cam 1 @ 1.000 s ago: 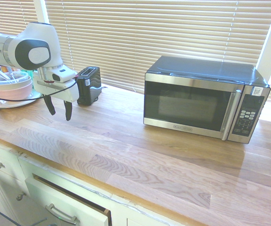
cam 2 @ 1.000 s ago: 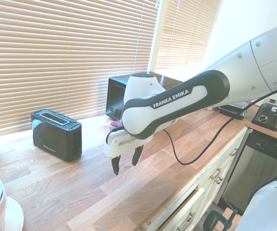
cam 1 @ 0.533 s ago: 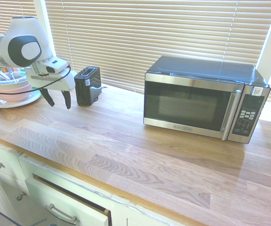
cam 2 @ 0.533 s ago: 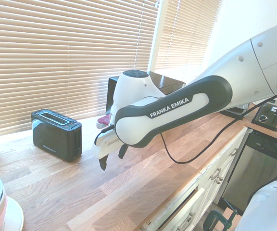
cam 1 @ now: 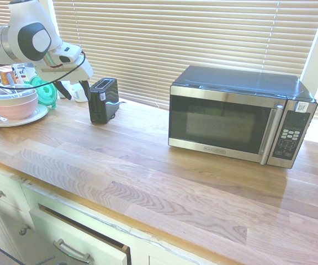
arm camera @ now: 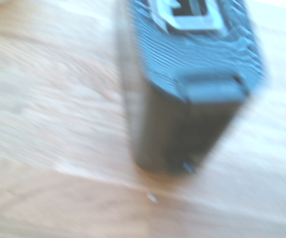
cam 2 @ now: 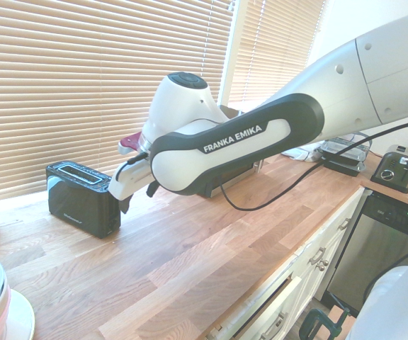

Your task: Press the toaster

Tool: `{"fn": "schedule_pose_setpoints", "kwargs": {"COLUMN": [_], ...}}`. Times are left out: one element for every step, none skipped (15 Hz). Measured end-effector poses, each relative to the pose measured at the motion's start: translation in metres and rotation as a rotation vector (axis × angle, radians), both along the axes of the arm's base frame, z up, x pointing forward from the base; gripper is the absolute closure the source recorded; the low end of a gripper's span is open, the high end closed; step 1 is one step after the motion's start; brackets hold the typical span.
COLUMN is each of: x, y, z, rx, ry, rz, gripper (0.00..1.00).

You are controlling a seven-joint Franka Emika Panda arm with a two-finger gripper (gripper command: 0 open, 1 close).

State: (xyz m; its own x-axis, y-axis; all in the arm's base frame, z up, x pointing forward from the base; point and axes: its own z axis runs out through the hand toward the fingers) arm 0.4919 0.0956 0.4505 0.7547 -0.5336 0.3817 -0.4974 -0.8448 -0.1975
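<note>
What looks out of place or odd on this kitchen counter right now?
Nothing stands out. The toaster stands upright on the wooden counter, the microwave is shut and square, and nothing is spilled. Only a drawer below sits slightly ajar.

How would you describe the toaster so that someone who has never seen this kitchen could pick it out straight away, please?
Start at the long wooden countertop under the window blinds and find the large steel-and-black microwave. Follow the counter away from it towards the stacked bowls; the toaster stands between them, near the blinds. It is a small black box with a silvery-rimmed slot on top, far smaller than the microwave.
</note>
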Motion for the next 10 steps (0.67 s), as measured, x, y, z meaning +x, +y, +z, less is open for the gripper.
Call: {"fn": "schedule_pose_setpoints", "kwargs": {"x": [0.003, 0.007, 0.011, 0.016, 0.021, 0.025, 0.027, 0.029, 0.031, 0.033], "y": [0.009, 0.015, 0.017, 0.018, 0.02, 0.023, 0.026, 0.029, 0.031, 0.031], "z": [0.001, 0.001, 0.002, 0.005, 0.009, 0.014, 0.018, 0.02, 0.021, 0.021], "rx": [-0.001, -0.004, -0.009, -0.011, -0.013, -0.012, -0.008, -0.004, -0.004, -0.001], "ry": [-0.008, -0.018, -0.035, -0.059, -0.083, -0.101, -0.11, -0.118, -0.125, -0.128], "rz": [0.01, 0.011, 0.001, -0.015, -0.032, -0.042, -0.047, -0.053, -0.065, -0.076], "gripper": [0.0, 0.0, 0.0, 0.0, 0.0, 0.0, 0.0, 0.0, 0.0, 0.0]}}
